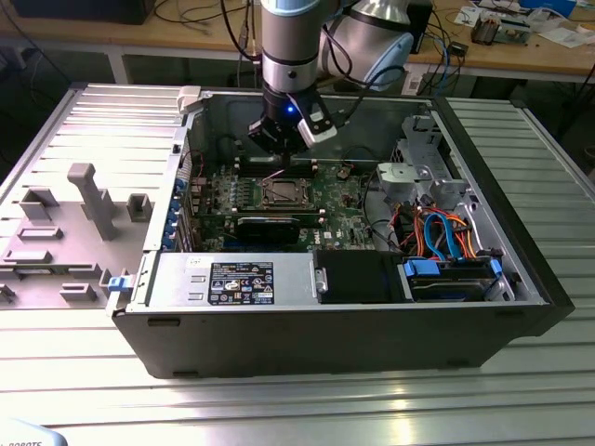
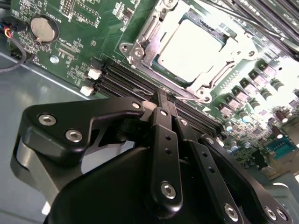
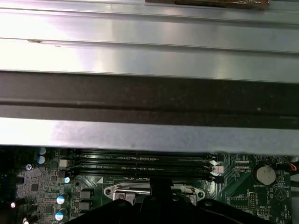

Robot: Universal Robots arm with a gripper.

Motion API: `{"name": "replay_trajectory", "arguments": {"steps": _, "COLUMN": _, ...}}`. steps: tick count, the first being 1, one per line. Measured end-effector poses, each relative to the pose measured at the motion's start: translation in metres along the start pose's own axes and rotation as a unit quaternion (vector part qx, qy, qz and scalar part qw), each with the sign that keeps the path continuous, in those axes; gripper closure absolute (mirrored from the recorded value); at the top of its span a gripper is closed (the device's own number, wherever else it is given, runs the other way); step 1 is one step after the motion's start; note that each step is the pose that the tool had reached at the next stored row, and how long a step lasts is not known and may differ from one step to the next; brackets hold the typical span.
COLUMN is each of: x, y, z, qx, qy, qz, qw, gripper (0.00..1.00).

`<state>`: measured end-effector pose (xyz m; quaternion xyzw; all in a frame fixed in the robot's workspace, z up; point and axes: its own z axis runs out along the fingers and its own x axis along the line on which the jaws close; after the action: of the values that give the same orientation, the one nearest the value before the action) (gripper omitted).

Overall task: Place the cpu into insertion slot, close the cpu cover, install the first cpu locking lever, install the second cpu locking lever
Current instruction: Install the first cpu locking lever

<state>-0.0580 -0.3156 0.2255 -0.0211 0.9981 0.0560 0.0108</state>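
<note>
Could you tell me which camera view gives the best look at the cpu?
The second wrist view: the cpu sits close and bright inside its silvery frame. The exterior view shows it small and distant below the end effector. In the first wrist view I cannot make it out.

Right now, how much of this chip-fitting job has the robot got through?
The cpu already lies in the insertion slot, and the cpu cover appears folded down around it. The gripper hovers above the memory slots beside the socket, its fingers together on a thin locking lever. I cannot tell whether either locking lever is latched.
</note>
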Motion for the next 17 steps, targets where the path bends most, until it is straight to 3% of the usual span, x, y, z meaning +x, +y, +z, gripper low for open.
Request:
{"name": "replay_trajectory", "arguments": {"steps": 15, "x": -0.0101, "y": -0.0021, "z": 0.0211, "qx": 0.0001, "qy": 0.0, "qz": 0.0, "qw": 1.0, "gripper": 0.89}}
{"name": "replay_trajectory", "arguments": {"steps": 17, "x": -0.0103, "y": -0.0022, "z": 0.0213, "qx": 0.0002, "qy": 0.0001, "qz": 0.0, "qw": 1.0, "gripper": 0.89}}
